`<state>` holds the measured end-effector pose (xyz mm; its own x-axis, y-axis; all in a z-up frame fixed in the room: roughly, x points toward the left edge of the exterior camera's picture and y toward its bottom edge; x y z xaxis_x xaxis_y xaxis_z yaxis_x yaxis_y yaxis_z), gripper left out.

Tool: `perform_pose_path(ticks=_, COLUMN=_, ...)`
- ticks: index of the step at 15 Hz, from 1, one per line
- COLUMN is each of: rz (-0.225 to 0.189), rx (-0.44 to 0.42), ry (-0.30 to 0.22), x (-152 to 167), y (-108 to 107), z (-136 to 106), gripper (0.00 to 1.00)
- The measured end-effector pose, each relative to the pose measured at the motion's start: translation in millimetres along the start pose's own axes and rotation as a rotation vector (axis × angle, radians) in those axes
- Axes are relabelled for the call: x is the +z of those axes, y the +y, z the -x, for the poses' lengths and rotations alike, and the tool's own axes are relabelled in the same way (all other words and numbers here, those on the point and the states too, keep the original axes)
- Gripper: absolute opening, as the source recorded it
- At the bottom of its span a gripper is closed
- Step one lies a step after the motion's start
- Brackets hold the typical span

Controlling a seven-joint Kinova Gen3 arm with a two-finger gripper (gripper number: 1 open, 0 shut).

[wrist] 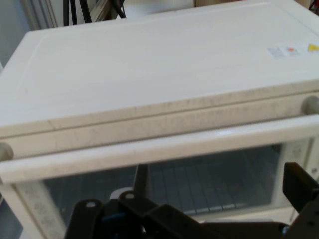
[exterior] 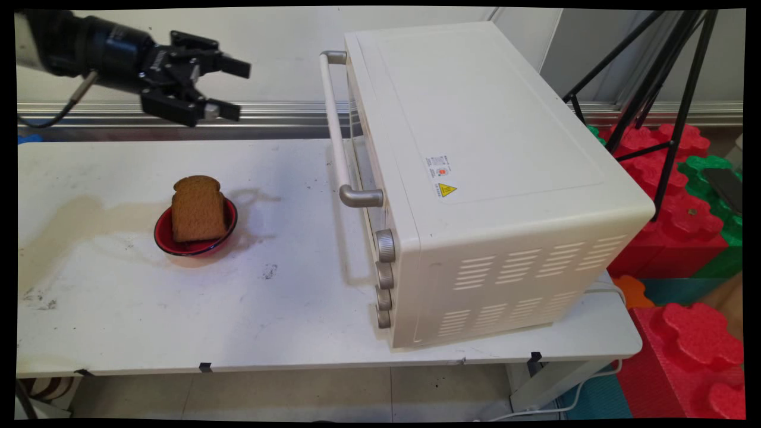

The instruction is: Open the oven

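Raised well above the white surface (exterior: 148, 309), the black claw (exterior: 229, 88) is seen with its two angular fingers spread wide apart and nothing held between them. It is pointed sideways towards a boxy, cream-white toaster oven (exterior: 487, 172), which stands ahead of it with a gap of open air between them. Nearest to the fingertips is the oven's long handle (exterior: 334, 128), a smooth pale bar carried on rounded metallic end pieces across the top of the door. In the hand view the same bar (wrist: 164, 145) is shown running across just beyond the fingers, with the glass door (wrist: 199, 181) and a wire rack behind it, and the flat, matte top panel (wrist: 164, 59) above. Four ribbed, metallic knobs (exterior: 385, 245) are set in a column at the door's end, and slotted vents are cut in the oven's side. Below the claw and well apart from it, a shallow, glossy red bowl (exterior: 220, 239) rests on the scuffed, stained surface, with a brown, coarse-crumbed slice of bread (exterior: 198, 209) leaned upright in it.
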<state>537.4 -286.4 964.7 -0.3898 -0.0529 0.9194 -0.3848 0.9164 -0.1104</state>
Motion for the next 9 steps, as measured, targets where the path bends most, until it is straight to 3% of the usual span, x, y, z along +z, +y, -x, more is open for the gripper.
perform_pose_path(ticks=9, rz=0.017, rx=0.001, ry=0.021, x=53.5, y=-16.0, z=-13.4, gripper=1.0)
